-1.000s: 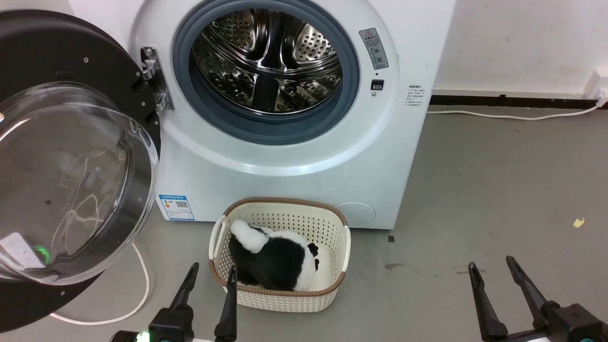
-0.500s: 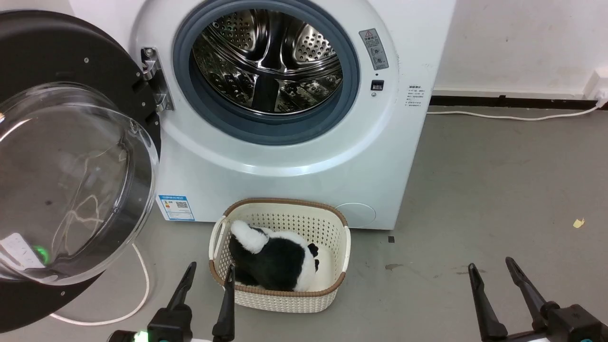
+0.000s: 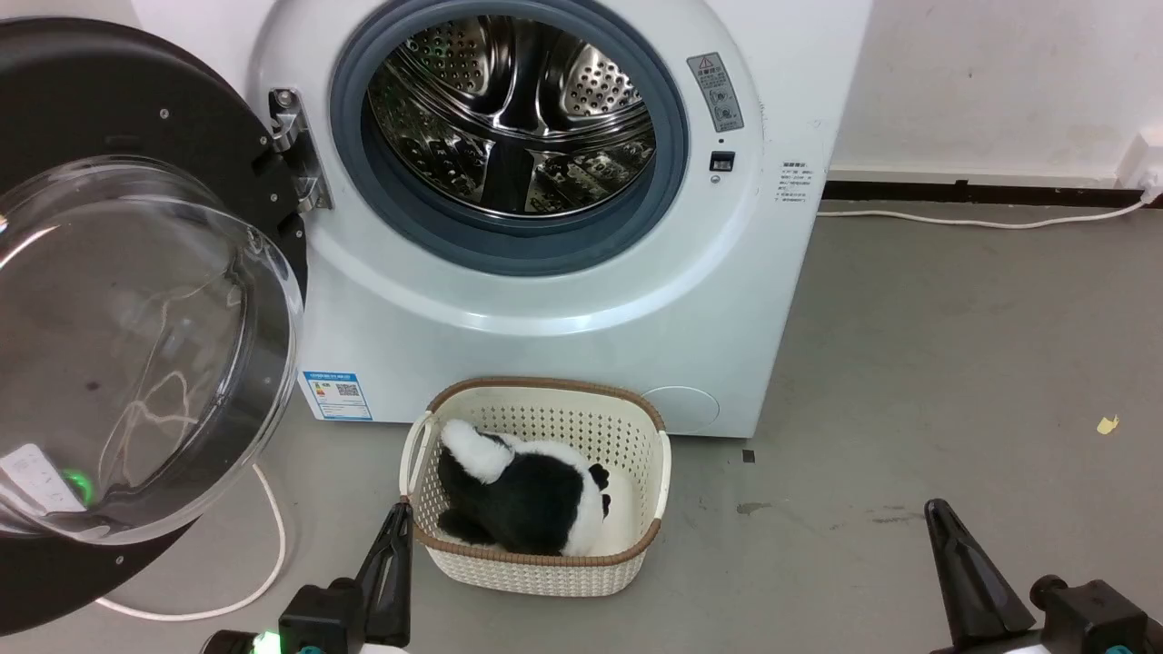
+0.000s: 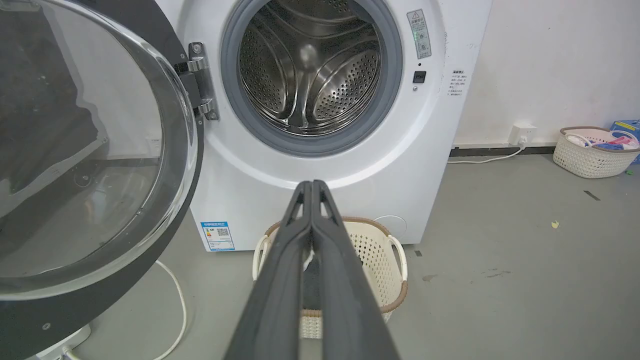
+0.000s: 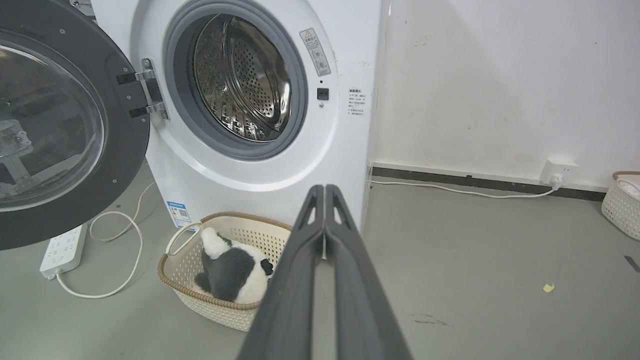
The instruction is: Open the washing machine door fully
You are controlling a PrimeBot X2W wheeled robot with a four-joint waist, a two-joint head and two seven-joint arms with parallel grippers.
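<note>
The left hand [image 3: 397, 520] and the right hand [image 3: 939, 516] are each built from two long, matte dark-grey fingers [image 4: 280, 280], tapered to narrow tips. Small slots are cut just below the tips. Black blocky mounts [image 3: 1095, 613] are fitted at the finger roots, trimmed with teal. A green light [image 3: 266, 643] is lit beside the left mount.

The left gripper [image 3: 397, 536] and the right gripper [image 3: 938, 510] sat low and well apart, each with its two dark fingers pressed together, tips pointing forward
</note>
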